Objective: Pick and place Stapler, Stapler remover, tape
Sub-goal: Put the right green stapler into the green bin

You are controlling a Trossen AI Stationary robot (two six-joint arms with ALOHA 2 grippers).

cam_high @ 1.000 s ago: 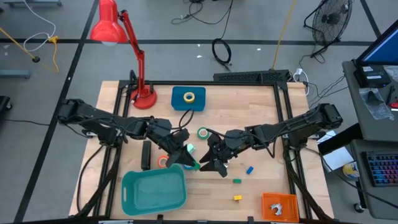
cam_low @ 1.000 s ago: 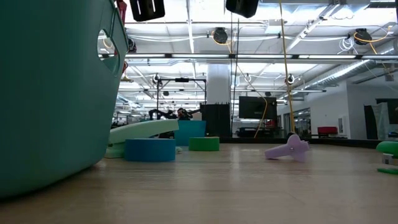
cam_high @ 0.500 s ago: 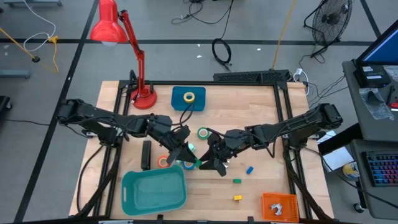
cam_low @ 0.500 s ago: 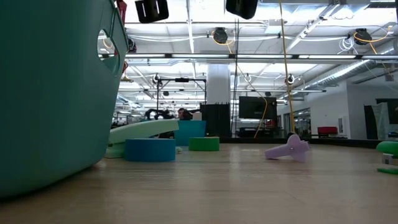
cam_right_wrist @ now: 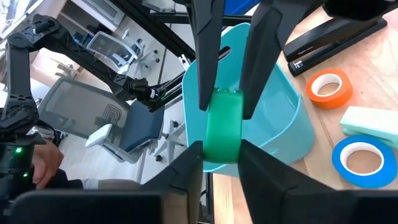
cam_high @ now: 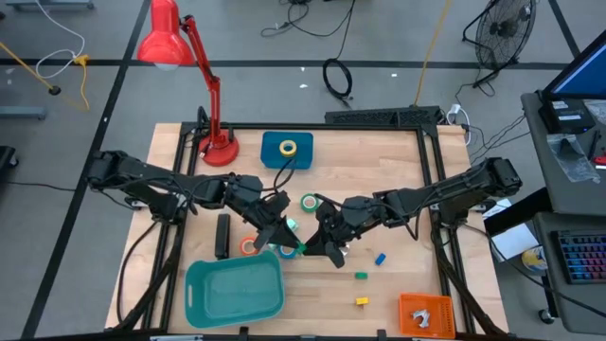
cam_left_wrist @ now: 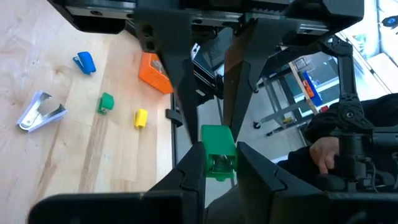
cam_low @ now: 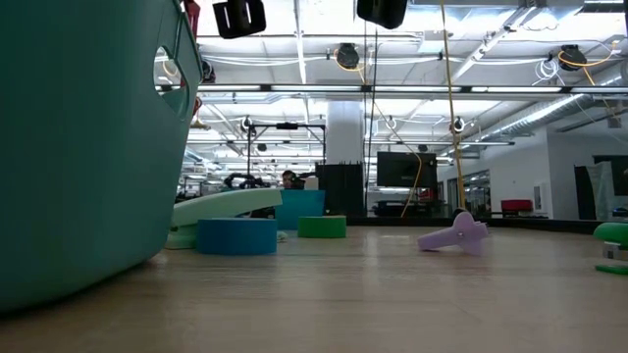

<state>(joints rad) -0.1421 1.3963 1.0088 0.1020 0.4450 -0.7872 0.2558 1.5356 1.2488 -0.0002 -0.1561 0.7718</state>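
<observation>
A small green stapler hangs in the air just past the teal basket (cam_high: 235, 289), and both grippers are shut on it. My left gripper (cam_high: 294, 247) reaches it from the table's left and my right gripper (cam_high: 309, 251) from the right. The black stapler (cam_high: 222, 235) lies flat left of the basket's far corner. An orange tape roll (cam_right_wrist: 329, 87) and a blue one (cam_right_wrist: 360, 157) lie flat beside it. The staple remover (cam_left_wrist: 38, 112) lies on the wood right of the grippers. A yellow roll (cam_high: 288, 148) rests on a blue box. My left gripper pinches the green stapler's two sides between its two fingers. The fingers come in about level from the table's left. The green stapler is lifted clear of the table. My right gripper has its two fingers on the same stapler's sides, at the end opposite my left gripper's fingers (cam_right_wrist: 205, 68). The fingers come in about level from the table's right. The green stapler stays between both grippers, in the air.
A mint-green block (cam_right_wrist: 370, 118) lies by the blue roll, and a green-and-white roll (cam_high: 310, 202) lies farther back. Small blue (cam_high: 380, 257), green (cam_high: 361, 275) and yellow (cam_high: 362, 300) cubes lie to the right. An orange part (cam_high: 424, 313) sits near right. A red lamp (cam_high: 204, 85) stands far left.
My right gripper has shut on the small green stapler, which my left gripper goes on holding. Neither arm has moved, and the stapler has stayed in the air in the same place.
</observation>
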